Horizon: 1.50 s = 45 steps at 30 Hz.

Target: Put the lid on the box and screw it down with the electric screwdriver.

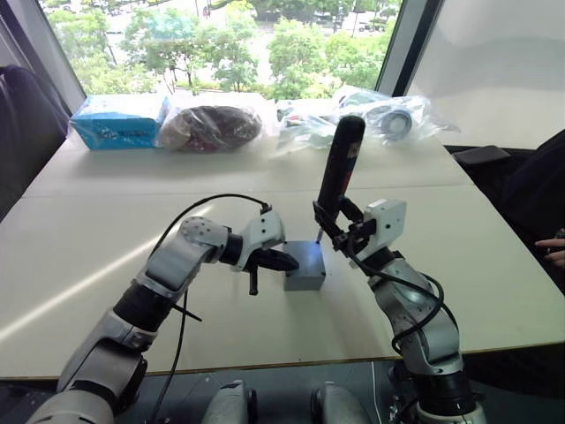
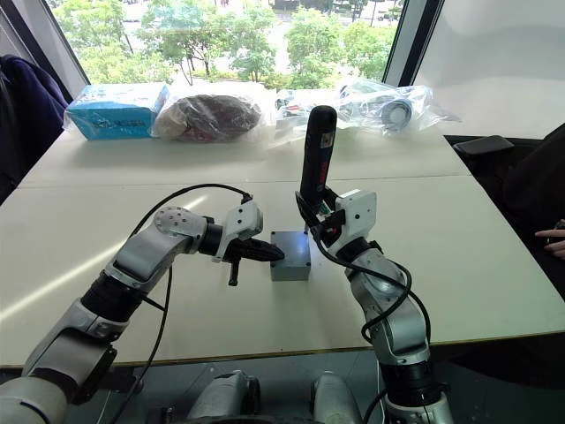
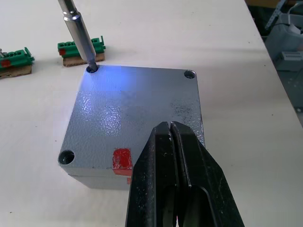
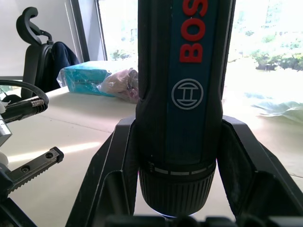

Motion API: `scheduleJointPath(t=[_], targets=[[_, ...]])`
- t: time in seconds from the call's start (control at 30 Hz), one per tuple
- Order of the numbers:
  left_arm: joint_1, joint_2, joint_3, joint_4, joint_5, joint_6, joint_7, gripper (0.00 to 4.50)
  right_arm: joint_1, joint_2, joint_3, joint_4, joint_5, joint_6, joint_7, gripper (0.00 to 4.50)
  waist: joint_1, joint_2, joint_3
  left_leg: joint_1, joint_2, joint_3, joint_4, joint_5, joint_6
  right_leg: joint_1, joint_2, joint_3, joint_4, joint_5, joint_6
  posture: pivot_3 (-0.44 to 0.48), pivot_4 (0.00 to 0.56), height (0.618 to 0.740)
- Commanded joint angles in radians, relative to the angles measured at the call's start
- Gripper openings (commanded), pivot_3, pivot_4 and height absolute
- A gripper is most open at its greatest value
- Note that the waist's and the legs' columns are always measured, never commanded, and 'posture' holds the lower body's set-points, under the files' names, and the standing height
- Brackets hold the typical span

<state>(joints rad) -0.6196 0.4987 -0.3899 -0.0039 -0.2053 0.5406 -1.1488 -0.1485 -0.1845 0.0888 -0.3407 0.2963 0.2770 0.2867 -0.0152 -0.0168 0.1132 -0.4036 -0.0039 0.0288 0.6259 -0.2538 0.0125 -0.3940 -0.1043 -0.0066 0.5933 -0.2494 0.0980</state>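
White bench point(image 1: 79, 256) carries the box point(image 1: 305, 281), the lid point(image 3: 135, 116) already on. My right pincer point(image 1: 340, 231) grips the electric screwdriver point(image 1: 340, 168), bit in one corner screw hole; left pincer point(image 3: 173, 142), closed, presses the lid. Next I must keep the bit straight.

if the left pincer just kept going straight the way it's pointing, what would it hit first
Most likely the lid on the box. The shut left pincer points across and slightly down at the grey top, its tips already over the near edge; contact can't be confirmed.

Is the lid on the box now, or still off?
On. The lid sits flush over the box, and the screwdriver bit stands in a corner screw hole.
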Motion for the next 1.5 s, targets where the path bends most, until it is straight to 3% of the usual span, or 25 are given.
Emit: scheduleJointPath(t=[0.03,0.3,0.5,0.67,0.83,1.0,1.2,1.5], targets=[[0.018,0.006,-0.028,0.008,0.024,0.010,0.002,0.00,0.097,-0.032,0.037,0.171,-0.038,0.142,0.005,1.75,0.000,0.000,0.000,0.000,0.000,0.000,0.000,0.000,0.000,0.000,0.000,0.000,0.000,0.000,0.000,0.000,0.150,0.740],[0.021,0.001,-0.031,0.010,0.023,0.008,0.003,0.00,0.086,-0.043,0.011,0.110,-0.028,0.125,0.005,1.75,0.002,0.001,0.000,0.000,0.000,0.000,-0.003,0.000,0.000,0.000,0.000,0.000,-0.003,0.000,0.000,0.000,0.150,0.740],[0.022,-0.015,-0.036,0.029,0.029,-0.006,0.008,0.00,-0.009,-0.073,-0.070,-0.074,0.045,0.114,0.021,1.75,0.006,0.008,0.008,-0.004,0.000,0.000,-0.004,0.000,0.000,-0.001,0.000,0.000,-0.009,0.000,-0.001,0.000,0.150,0.740],[0.027,-0.023,-0.030,0.036,0.028,-0.011,0.009,0.00,-0.118,-0.131,-0.187,-0.224,0.174,0.245,-0.005,1.75,0.008,0.012,0.019,-0.011,-0.002,0.002,-0.005,0.001,0.002,-0.009,-0.003,-0.001,-0.010,0.002,-0.002,0.000,0.150,0.740],[0.003,-0.038,-0.018,0.074,0.021,-0.023,0.003,0.00,-0.278,-0.230,-0.364,-0.269,0.374,0.528,-0.111,1.75,0.024,0.015,0.029,-0.029,-0.006,0.003,0.005,0.002,0.004,-0.023,-0.008,-0.004,0.002,0.003,-0.002,0.000,0.150,0.740],[-0.017,-0.058,0.021,0.118,-0.008,-0.022,0.011,0.00,-0.426,-0.314,-0.567,-0.172,0.743,0.892,-0.258,1.75,0.025,0.015,0.031,-0.032,-0.006,0.002,0.005,0.003,0.004,-0.025,-0.008,-0.006,0.003,0.003,-0.002,0.000,0.150,0.740],[-0.064,-0.052,0.128,0.104,-0.118,0.035,-0.030,0.00,-0.574,-0.490,-0.684,0.112,0.800,1.283,-0.371,1.75,0.026,0.016,0.040,-0.035,-0.006,0.002,0.009,0.003,0.005,-0.027,-0.007,-0.009,0.005,0.003,-0.002,0.000,0.150,0.740],[-0.071,0.082,0.140,-0.106,-0.206,0.113,-0.145,0.00,-0.568,-0.741,-0.447,0.539,0.933,1.337,-0.363,1.75,0.024,0.018,0.055,-0.041,-0.005,0.005,0.012,0.003,0.006,-0.031,0.001,-0.011,0.005,0.008,0.008,0.000,0.150,0.740]])
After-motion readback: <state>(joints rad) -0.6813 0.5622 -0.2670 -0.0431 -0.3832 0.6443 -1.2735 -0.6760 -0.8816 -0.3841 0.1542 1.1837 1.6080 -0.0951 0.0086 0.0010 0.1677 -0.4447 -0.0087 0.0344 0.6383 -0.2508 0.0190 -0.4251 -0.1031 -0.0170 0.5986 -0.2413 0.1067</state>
